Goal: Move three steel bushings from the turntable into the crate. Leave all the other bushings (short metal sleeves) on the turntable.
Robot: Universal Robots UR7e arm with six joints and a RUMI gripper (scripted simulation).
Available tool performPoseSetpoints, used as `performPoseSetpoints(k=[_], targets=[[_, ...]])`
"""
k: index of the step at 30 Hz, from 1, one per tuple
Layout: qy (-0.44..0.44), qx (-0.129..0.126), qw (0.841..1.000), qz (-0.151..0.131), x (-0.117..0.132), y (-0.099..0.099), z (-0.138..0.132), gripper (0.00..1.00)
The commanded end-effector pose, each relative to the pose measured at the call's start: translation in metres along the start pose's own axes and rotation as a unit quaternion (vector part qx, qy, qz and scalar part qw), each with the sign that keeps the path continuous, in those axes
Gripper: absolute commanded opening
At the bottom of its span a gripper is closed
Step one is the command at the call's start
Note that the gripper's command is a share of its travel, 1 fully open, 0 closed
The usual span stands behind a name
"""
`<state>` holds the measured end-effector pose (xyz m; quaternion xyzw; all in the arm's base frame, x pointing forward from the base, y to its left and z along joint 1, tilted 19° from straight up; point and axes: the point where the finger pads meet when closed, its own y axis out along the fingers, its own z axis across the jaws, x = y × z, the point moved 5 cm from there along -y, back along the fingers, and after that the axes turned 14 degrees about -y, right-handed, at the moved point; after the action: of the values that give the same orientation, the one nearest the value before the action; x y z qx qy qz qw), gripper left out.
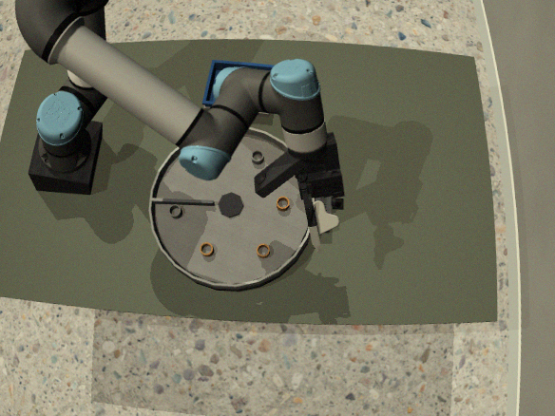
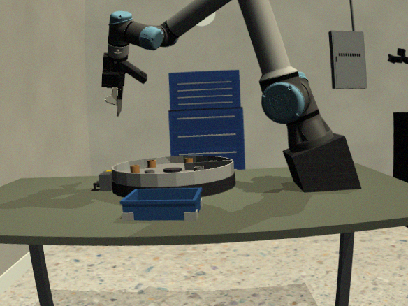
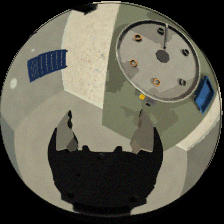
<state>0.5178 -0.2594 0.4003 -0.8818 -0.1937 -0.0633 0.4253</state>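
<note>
Three steel bushings point(image 1: 258, 153) point(image 2: 199, 168) point(image 3: 185, 52) sit on the turntable point(image 1: 233, 266) point(image 2: 175, 180) point(image 3: 170, 72), well below the wide-open jaws.
Nothing is between the jaws, which hang high over the desk point(image 1: 404, 285) point(image 2: 244, 216) point(image 3: 120, 120) near the turntable's rim; three orange bushings point(image 1: 263, 245) point(image 2: 135, 169) point(image 3: 133, 60) share the turntable beneath their level, and the blue crate point(image 1: 208, 83) point(image 2: 161, 212) point(image 3: 204, 95) is also lower than the jaws, beside the turntable.

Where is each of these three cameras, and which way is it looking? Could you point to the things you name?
Top: overhead, facing down at the turntable point(image 1: 231, 284) point(image 2: 175, 179) point(image 3: 150, 86); arm and base show.
Exterior: beside the table on the crate's point(image 1: 208, 85) point(image 2: 161, 211) point(image 3: 203, 94) side, looking across; arm and base show.
Wrist: on the arm's end, looking out past the fingers.
All three share turntable and crate.
</note>
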Motion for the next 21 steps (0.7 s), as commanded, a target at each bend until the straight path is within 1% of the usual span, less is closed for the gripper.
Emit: performPoseSetpoints(k=[1,6,7,8,10,15,21], targets=[[-0.013,0.062,0.998,0.028,-0.084,0.001,0.01,1.0],[-0.008,0.121,0.992,0.046,-0.15,-0.001,0.038,1.0],[-0.008,0.121,0.992,0.046,-0.15,-0.001,0.038,1.0],[-0.005,0.132,0.99,0.048,-0.162,-0.002,0.045,1.0],[-0.005,0.132,0.99,0.048,-0.162,-0.002,0.045,1.0],[0.011,0.182,0.982,0.05,-0.208,-0.007,0.08,1.0],[0.035,0.227,0.972,0.042,-0.243,-0.012,0.119,1.0]])
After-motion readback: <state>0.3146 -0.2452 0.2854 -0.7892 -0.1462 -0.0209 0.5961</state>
